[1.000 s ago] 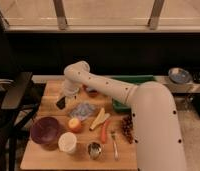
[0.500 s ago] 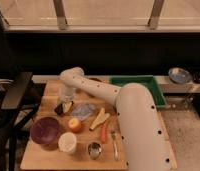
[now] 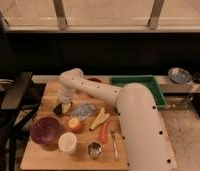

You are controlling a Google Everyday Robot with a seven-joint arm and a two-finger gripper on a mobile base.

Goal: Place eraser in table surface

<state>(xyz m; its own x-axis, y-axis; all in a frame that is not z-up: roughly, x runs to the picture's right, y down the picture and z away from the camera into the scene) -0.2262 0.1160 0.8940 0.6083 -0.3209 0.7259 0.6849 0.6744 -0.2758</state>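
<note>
My gripper (image 3: 62,106) is low over the left part of the wooden table surface (image 3: 48,92), pointing down. It is opening at the eraser (image 3: 58,108), a small black block at its tip that sits at or just above the boards; I cannot tell if it touches. My white arm (image 3: 135,125) reaches in from the lower right and covers the table's right side.
A crumpled blue-grey bag or cloth lies right of the gripper. In front are a red-orange fruit (image 3: 74,124), a purple bowl (image 3: 44,131), a white cup (image 3: 67,142), a yellow piece (image 3: 99,119), a metal cup (image 3: 94,149) and a utensil (image 3: 115,142). A green tray (image 3: 138,82) is behind.
The gripper has come down and slightly left with the eraser, from above the table's back left to just over the boards. The arm has swung lower across the table.
</note>
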